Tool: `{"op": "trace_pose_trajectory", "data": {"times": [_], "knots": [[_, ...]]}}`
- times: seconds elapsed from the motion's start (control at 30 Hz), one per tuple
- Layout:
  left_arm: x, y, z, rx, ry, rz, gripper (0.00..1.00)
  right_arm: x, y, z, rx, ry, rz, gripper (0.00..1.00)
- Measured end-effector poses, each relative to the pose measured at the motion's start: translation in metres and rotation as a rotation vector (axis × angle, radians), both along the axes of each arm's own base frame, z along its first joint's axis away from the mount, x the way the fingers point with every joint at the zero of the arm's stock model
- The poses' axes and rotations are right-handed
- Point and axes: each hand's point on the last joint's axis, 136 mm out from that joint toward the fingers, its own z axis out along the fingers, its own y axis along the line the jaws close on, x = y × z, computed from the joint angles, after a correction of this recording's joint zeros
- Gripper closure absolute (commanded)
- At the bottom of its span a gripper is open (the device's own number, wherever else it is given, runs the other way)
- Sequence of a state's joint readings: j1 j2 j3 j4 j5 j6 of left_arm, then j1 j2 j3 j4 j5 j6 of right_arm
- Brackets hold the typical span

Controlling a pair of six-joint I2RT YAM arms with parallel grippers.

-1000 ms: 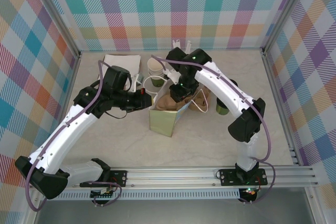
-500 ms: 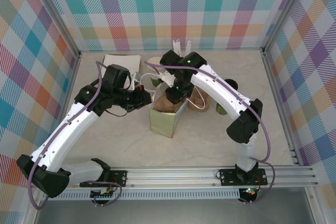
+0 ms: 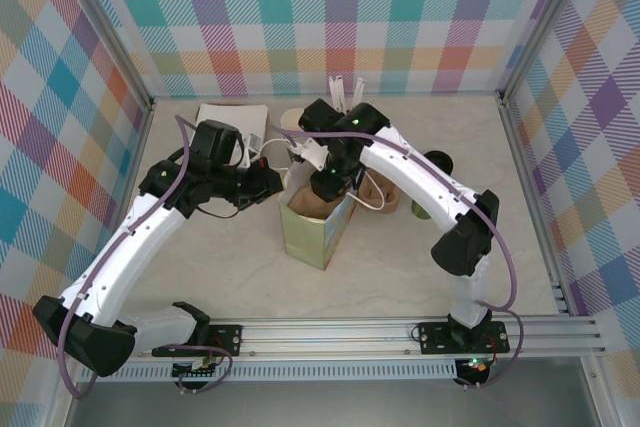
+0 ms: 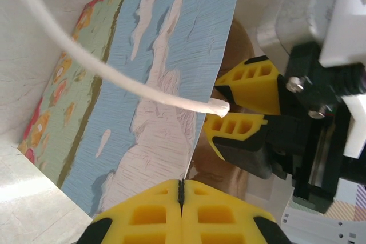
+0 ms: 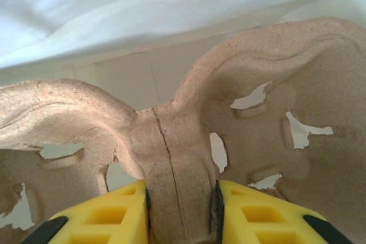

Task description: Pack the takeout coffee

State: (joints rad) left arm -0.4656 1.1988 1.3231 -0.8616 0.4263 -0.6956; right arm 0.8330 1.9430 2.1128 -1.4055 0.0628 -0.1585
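A paper bag (image 3: 312, 239) printed in green and blue stands open mid-table. My left gripper (image 3: 283, 184) is shut on its left rim; the bag wall (image 4: 160, 84) runs into the closed jaws of the left gripper (image 4: 182, 190). My right gripper (image 3: 326, 185) is shut on the centre ridge of a brown pulp cup carrier (image 5: 274, 84), which hangs in the bag's mouth; the right gripper (image 5: 182, 204) pinches that ridge from both sides. The takeout coffee (image 3: 422, 210), a green cup with a dark lid, stands to the right, half hidden by the right arm.
A white paper stack (image 3: 225, 115), a stack of lidless cups (image 3: 292, 119) and white sticks (image 3: 342, 87) lie along the back wall. A dark round lid (image 3: 438, 160) sits behind the right arm. The bag's white rope handle (image 4: 114, 78) loops near my left gripper.
The right gripper has carried the carrier slightly leftward in the bag's mouth. The left gripper kept its hold on the rim and shifted slightly with the bag.
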Motion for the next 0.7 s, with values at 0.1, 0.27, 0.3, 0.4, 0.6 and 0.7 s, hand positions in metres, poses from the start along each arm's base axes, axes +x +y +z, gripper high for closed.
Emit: {"op": "trace_pose_trajectory", "data": {"times": [0.1, 0.27, 0.3, 0.4, 0.6, 0.7], "knots": [[0.001, 0.001, -0.002, 0.002, 0.005, 0.004, 1.00, -0.002, -0.001, -0.001, -0.001, 0.004, 0.006, 0.69], [0.001, 0.001, -0.002, 0.001, 0.005, 0.004, 1.00, -0.004, -0.002, -0.009, -0.014, 0.018, 0.028, 0.69], [0.001, 0.001, -0.002, 0.001, 0.005, 0.003, 1.00, -0.004, -0.002, -0.009, -0.015, 0.016, 0.036, 0.69], [0.001, 0.001, -0.002, 0.002, 0.004, 0.002, 1.00, -0.004, 0.000, -0.009, -0.013, 0.008, 0.055, 0.69], [0.001, 0.002, -0.002, 0.005, 0.003, 0.004, 1.00, -0.002, 0.002, -0.011, -0.024, -0.014, 0.103, 0.69], [0.001, 0.002, -0.003, 0.006, 0.005, 0.003, 1.00, 0.000, 0.001, -0.013, -0.040, -0.028, 0.133, 0.68]]}}
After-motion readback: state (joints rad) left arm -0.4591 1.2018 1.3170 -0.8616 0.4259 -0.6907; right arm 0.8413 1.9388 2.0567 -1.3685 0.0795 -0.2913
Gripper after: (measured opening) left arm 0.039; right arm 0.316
